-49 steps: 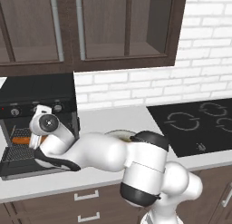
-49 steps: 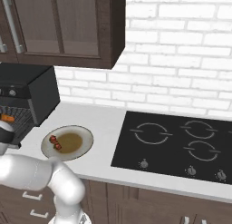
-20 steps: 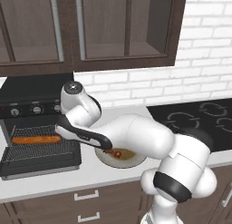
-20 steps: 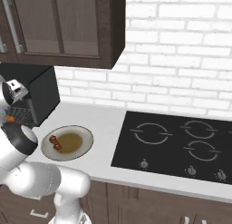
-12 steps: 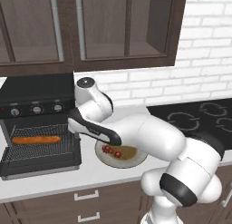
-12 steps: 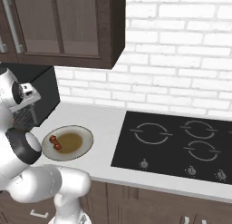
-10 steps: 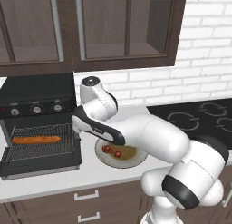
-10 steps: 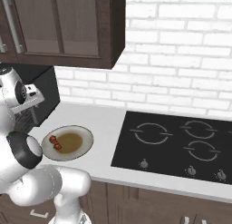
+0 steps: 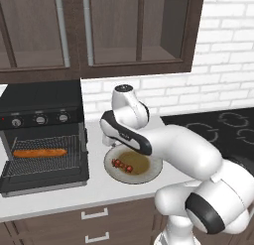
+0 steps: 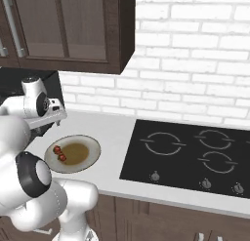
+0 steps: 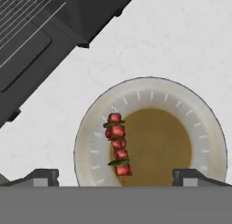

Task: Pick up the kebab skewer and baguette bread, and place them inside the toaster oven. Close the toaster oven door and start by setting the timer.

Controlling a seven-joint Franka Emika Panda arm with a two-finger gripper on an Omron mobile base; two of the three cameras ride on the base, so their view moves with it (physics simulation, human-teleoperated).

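The kebab skewer (image 11: 118, 143), red chunks on a thin stick, lies on the left half of a round beige plate (image 11: 199, 114). My gripper (image 11: 117, 177) hangs open above it, with the skewer between the two fingertips (image 11: 43, 175) in the hand view. The baguette bread (image 9: 38, 153) lies on the wire rack inside the black toaster oven (image 9: 42, 97). The toaster oven door (image 9: 44, 177) is dropped open. In the left base view the gripper (image 9: 106, 140) hovers over the plate (image 9: 154, 168) and its skewer (image 9: 121, 165), just right of the oven.
The black stovetop (image 10: 190, 154) lies to the right on the white counter (image 10: 114, 132). Dark wall cabinets (image 9: 99, 30) hang overhead. The open oven door (image 11: 27, 46) juts out close to the plate's left side.
My arm has swung right from the oven front to above the plate. The baguette stays on the oven rack. The gripper remains open.
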